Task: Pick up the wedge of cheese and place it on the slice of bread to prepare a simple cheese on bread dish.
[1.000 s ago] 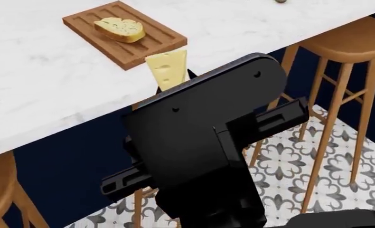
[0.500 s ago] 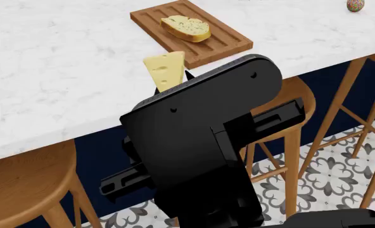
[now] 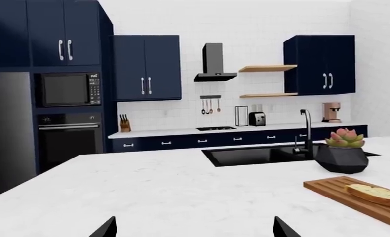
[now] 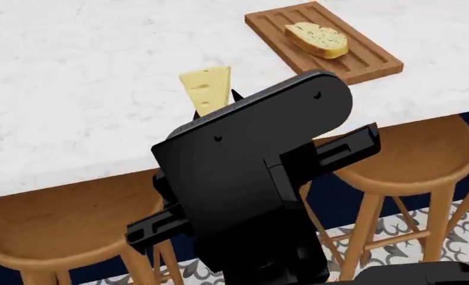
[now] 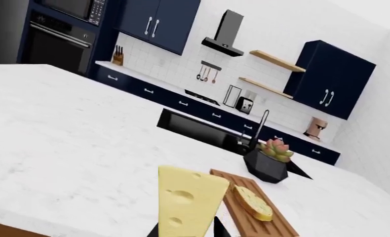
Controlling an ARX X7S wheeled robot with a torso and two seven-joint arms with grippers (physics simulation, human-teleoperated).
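Note:
The wedge of cheese [image 4: 206, 89] is pale yellow with round holes and is held upright above the white counter. My right gripper [image 5: 187, 229] is shut on its lower end, with a dark fingertip on each side. In the head view the black arm [image 4: 250, 178] hides most of that gripper. The slice of bread [image 4: 317, 37] lies on the grooved wooden board [image 4: 369, 59], to the right of the cheese and farther back. The right wrist view shows the bread [image 5: 253, 202] just beyond the cheese [image 5: 191, 200]. My left gripper [image 3: 193, 229] is open over bare counter, with the bread [image 3: 379, 193] off to its side.
Round wooden stools [image 4: 409, 160] [image 4: 52, 225] stand under the counter's near edge [image 4: 100, 178]. A black pot with a succulent [image 5: 267, 165] sits behind the board, beside a dark sink [image 3: 254, 155] with a tap. Cabinets and an oven line the far wall.
In the head view the counter, board and bread have slid to the right and a stool has come in at the left. The cheese stays gripped at the same spot in that view.

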